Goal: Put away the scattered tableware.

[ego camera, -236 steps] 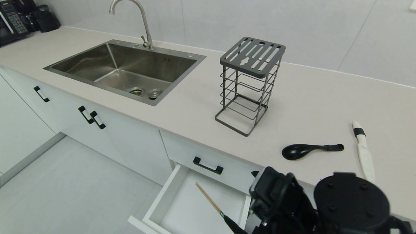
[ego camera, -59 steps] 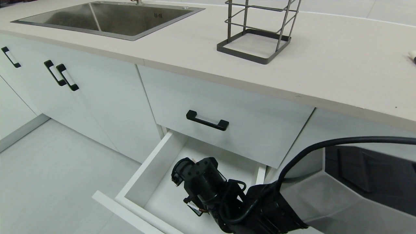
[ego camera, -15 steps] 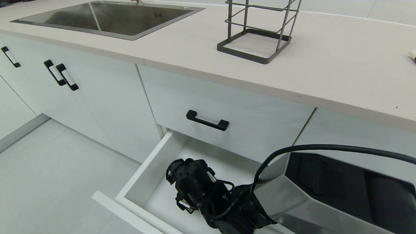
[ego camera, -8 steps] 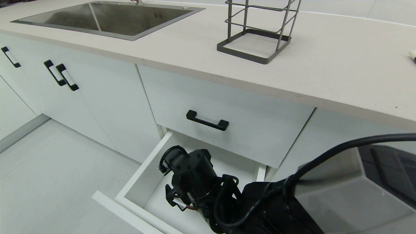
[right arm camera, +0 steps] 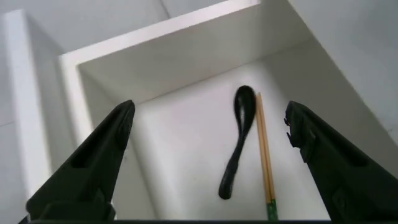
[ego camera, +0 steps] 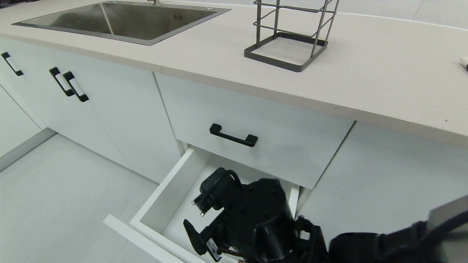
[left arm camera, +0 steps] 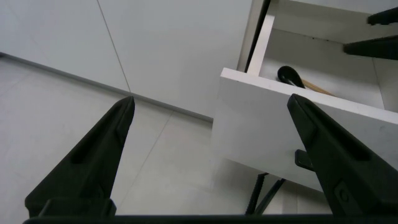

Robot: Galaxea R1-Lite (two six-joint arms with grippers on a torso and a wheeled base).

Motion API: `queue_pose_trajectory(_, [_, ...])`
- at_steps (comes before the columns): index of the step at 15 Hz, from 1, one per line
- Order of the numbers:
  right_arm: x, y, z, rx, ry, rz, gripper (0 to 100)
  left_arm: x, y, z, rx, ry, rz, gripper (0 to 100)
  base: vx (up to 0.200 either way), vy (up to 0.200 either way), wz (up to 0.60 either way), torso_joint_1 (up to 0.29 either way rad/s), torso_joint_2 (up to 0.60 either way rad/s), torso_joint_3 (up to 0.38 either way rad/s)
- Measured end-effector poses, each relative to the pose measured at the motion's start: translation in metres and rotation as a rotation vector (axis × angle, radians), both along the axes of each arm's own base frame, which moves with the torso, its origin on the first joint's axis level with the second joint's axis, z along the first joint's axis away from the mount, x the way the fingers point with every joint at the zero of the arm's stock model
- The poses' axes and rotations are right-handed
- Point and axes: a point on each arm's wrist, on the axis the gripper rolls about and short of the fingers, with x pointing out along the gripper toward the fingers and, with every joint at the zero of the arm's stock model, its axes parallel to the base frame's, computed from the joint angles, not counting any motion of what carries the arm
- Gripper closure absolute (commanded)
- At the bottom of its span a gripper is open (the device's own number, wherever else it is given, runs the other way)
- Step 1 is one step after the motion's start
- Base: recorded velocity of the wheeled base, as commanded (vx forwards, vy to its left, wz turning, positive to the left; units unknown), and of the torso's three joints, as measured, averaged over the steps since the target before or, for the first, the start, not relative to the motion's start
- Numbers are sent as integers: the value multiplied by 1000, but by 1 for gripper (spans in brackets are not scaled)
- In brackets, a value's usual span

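A black spoon (right arm camera: pixel 239 146) lies on the floor of the open white drawer (right arm camera: pixel 161 43), right beside wooden chopsticks (right arm camera: pixel 264 155) with a green end. My right gripper (right arm camera: pixel 208 109) hangs open above them, holding nothing. In the head view the right gripper (ego camera: pixel 199 239) sits over the drawer (ego camera: pixel 164 190) and hides its contents. My left gripper (left arm camera: pixel 210 99) is open and low, outside the drawer front (left arm camera: pixel 298 137). Past that front I see the spoon bowl (left arm camera: pixel 289 76) and a chopstick (left arm camera: pixel 317 89). A white knife handle (ego camera: pixel 464 62) lies on the countertop at the far right.
A dark wire rack (ego camera: pixel 289 40) stands on the beige countertop (ego camera: pixel 365 80), with a steel sink (ego camera: pixel 120 22) to its left. A shut drawer with a black handle (ego camera: pixel 233 136) sits just above the open one. Cabinet doors and grey floor lie to the left.
The spoon, on the countertop earlier, now lies in the drawer beside the chopsticks. In the last second my right wrist has turned over the drawer and the forearm has dropped toward the lower right.
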Motion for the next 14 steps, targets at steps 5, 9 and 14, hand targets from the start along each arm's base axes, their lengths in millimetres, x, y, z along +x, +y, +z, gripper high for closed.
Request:
queue_pose_trajectory(5, [-27, -45, 14, 10, -11, 89, 0, 0, 0, 0, 0, 0, 0, 0, 0, 0, 0, 0, 0, 0])
queue_pose_trajectory(9, [-43, -73, 11, -22, -7, 111, 0, 0, 0, 0, 0, 0, 0, 0, 0, 0, 0, 0, 0, 0])
queue_pose_trajectory(14, [-67, -132, 23, -14, -25, 127, 0, 0, 0, 0, 0, 0, 0, 0, 0, 0, 0, 0, 0, 0])
